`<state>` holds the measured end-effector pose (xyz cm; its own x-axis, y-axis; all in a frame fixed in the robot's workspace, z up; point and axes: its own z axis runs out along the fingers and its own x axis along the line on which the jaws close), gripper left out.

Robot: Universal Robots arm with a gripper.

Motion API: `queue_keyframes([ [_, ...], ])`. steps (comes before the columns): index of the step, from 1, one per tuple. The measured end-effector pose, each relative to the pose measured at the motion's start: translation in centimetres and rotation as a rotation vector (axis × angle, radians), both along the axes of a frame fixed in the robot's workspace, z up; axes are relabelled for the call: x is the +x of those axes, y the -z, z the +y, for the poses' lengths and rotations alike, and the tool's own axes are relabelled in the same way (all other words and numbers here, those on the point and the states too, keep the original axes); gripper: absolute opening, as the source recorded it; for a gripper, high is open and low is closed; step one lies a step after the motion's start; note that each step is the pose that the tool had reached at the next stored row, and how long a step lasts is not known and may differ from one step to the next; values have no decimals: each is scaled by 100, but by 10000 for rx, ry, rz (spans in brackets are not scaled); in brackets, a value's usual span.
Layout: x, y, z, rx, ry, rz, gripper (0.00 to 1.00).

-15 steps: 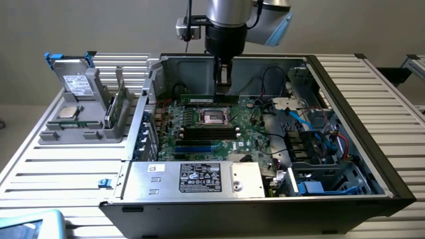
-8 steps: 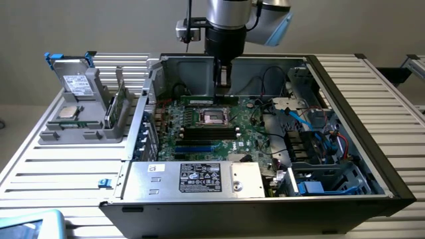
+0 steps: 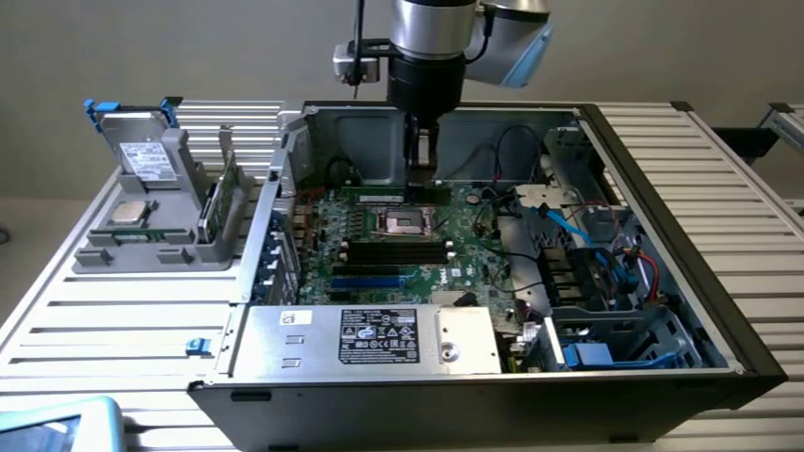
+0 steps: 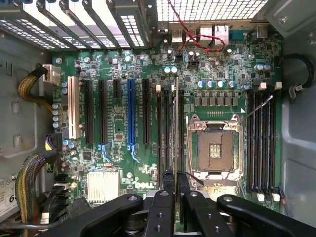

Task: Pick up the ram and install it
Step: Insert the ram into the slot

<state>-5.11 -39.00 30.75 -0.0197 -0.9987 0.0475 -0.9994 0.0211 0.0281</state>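
The ram point(image 4: 176, 128) is held edge-on in the gripper point(image 3: 423, 171), low over the memory slots point(image 4: 166, 133) beside the processor socket point(image 4: 216, 148).

The fingers are drawn almost together, and the thin green stick is pinched between them by its flat faces, so that it hangs straight below them inside the open computer case point(image 3: 503, 410). Its long axis is laid along the slots, running between the exterior view's left and right, on the near side of the socket. It is seen in line with one slot of that bank, with the socket just beside it and the second slot bank point(image 4: 261, 143) well apart, beyond the socket. Whether its lower edge is touching the slot or is held just clear of it cannot be told. The seating is judged to turn on this one relation: stick parallel to slot and directly above it.
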Motion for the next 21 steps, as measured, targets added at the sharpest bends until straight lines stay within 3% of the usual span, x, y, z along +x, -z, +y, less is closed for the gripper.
queue_keyframes([
  [1, 0, 10, 0, -10, -4, -36, 14],
  [4, 0, 58, -1, 9, -10, -49, 14],
  [7, 0, 111, -10, 87, -11, -49, 14],
  [10, 1, 159, -57, 171, -10, -42, 14],
  [13, 15, 214, -87, 190, -10, -40, 14],
  [21, 21, 357, -88, 193, -17, -32, 14],
])
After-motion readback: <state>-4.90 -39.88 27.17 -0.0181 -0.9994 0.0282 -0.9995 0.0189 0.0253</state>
